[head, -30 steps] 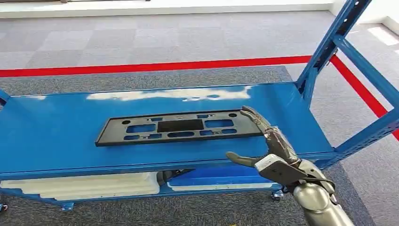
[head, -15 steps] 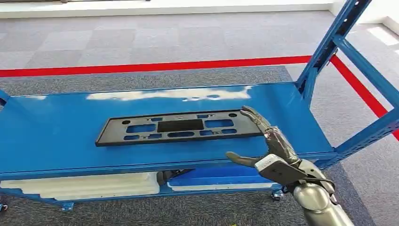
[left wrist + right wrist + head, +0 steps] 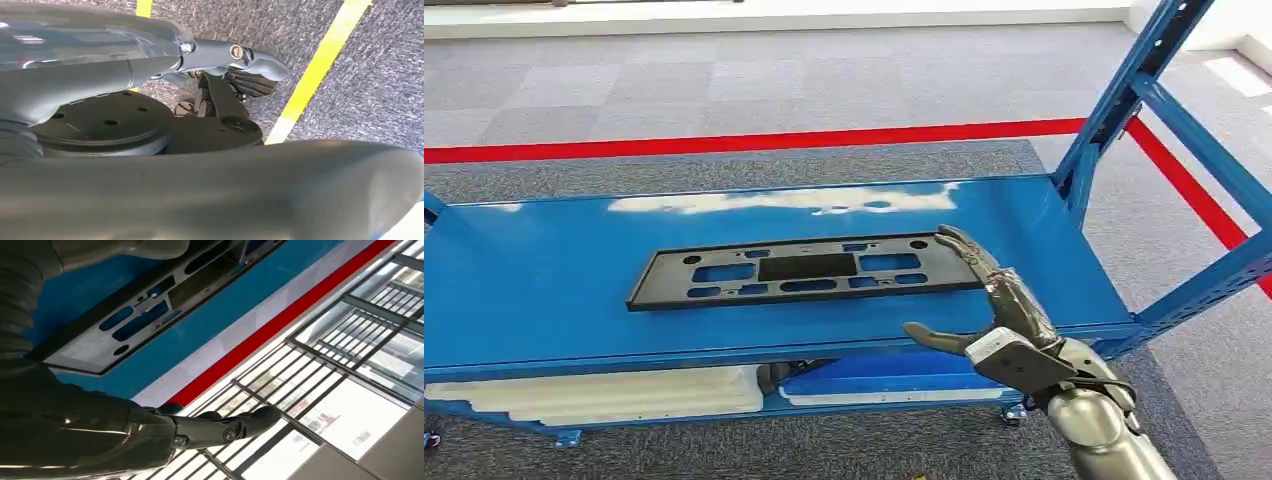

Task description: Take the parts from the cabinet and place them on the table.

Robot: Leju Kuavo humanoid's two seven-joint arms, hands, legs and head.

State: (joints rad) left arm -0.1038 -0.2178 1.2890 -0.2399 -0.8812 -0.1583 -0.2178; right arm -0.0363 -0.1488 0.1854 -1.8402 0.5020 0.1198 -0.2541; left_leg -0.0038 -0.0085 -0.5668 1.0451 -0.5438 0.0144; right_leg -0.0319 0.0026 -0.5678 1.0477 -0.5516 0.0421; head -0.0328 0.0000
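**Panel flat on the blue shelf, my right hand at its right end**

Head view: panel [image 3: 804, 271], long, black and full of cut-outs, lies flat on the top shelf [image 3: 544, 290] of the blue cart, roughly midway between its near and far edges. My right hand [image 3: 989, 310] reaches in from the near right, fingers [image 3: 969, 252] stretched out toward the panel's right end and the thumb held apart to the left. The fingertips sit at that end of the panel; I cannot tell whether they touch it. The hand holds nothing and is spread wide. On the lower shelf, white foam [image 3: 604, 392] lies to the left. A red floor line [image 3: 724, 143] runs across the grey carpet beyond the cart.

Left wrist view: my left hand [image 3: 235, 65] hangs over grey carpet beside a yellow line [image 3: 320, 60]. I cannot tell whether its fingers are spread or curled.

Right wrist view: the panel [image 3: 150, 305] lies on the blue shelf [image 3: 200, 335] close past my hand [image 3: 100, 430], with one straight dark finger [image 3: 235, 425] reaching out, clear of the panel.
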